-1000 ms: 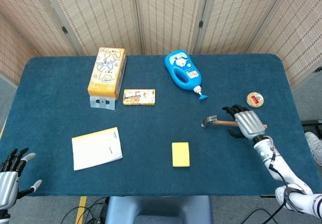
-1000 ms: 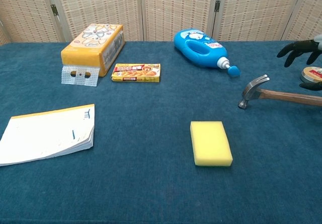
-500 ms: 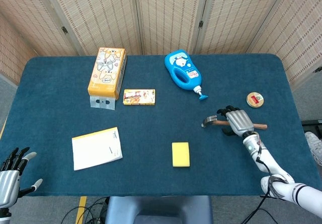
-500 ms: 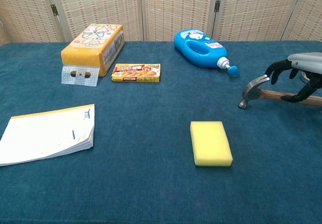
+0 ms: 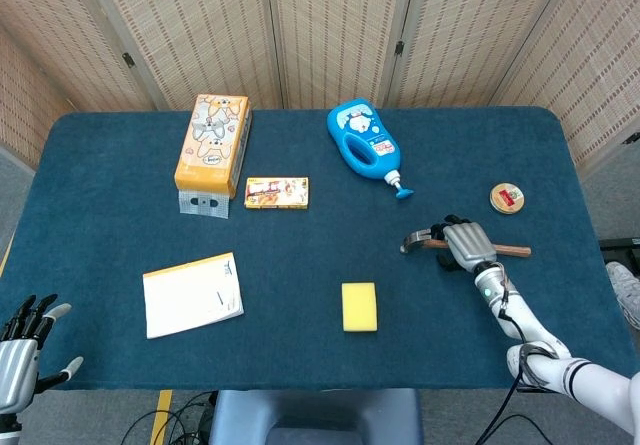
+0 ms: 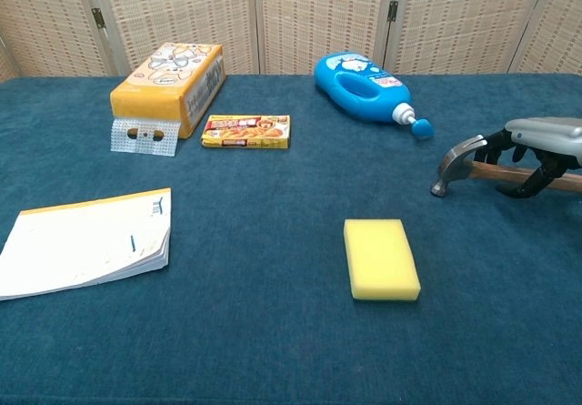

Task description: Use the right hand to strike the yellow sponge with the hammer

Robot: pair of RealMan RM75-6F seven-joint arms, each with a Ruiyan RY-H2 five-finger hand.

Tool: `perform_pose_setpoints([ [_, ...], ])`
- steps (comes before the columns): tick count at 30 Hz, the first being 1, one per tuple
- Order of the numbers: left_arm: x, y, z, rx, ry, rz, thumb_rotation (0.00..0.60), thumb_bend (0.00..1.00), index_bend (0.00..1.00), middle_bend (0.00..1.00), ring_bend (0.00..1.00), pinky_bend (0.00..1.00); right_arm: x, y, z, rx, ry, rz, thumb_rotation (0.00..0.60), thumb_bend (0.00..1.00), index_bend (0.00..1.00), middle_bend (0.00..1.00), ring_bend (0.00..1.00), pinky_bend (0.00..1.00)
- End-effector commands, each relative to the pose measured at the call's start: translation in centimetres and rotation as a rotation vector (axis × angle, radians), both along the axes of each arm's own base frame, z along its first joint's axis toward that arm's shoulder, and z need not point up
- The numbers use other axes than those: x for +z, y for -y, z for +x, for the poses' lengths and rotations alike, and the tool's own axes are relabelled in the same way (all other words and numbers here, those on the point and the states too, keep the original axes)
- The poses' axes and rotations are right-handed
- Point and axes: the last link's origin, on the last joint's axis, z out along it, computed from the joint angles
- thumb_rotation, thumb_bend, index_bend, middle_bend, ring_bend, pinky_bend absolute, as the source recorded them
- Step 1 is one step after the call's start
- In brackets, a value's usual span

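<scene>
Two hands show in the head view: the right hand (image 5: 467, 244) lies over the wooden handle of the hammer (image 5: 420, 240) just behind its metal head, dark fingers curled down around the shaft, though whether they clamp it I cannot tell; the left hand (image 5: 22, 339) hangs off the near left corner of the blue felt table (image 5: 100, 215), fingers spread, holding nothing. A soft rectangular yellow sponge (image 5: 359, 306) lies flat, near the front edge, apart from the hammer with bare cloth between. Farther back are a blue cartoon-printed bottle (image 5: 364, 146), an orange carton (image 5: 212, 144), a small flat box (image 5: 277, 192) and a round tin (image 5: 507, 198), with a white notepad left of the sponge; their print is too small to read. From the chest view, the right hand (image 6: 536, 150) arches over the handle at the right edge, the hammer (image 6: 459, 161) resting on the cloth, the sponge (image 6: 380, 258) nearer and leftward.
</scene>
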Motion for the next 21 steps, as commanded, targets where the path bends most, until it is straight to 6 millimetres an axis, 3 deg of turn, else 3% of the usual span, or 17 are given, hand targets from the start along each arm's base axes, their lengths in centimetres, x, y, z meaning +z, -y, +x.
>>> perform_pose_setpoints([
  [1,0.01,0.10,-0.14,0.005,0.001,0.000,0.600,0.20,0.24,0.16,0.06,0.20,-0.10,0.06,-0.13,-0.008,-0.001,0.001,0.600,0.34,0.37,0.40,0.14,0.26],
  [21,0.12,0.42,-0.78,0.019,0.002,0.005,0.600,0.20,0.24,0.16,0.06,0.20,-0.67,0.33,-0.19,-0.033,-0.003,0.001,0.600,0.45,0.46,0.47,0.18,0.26],
])
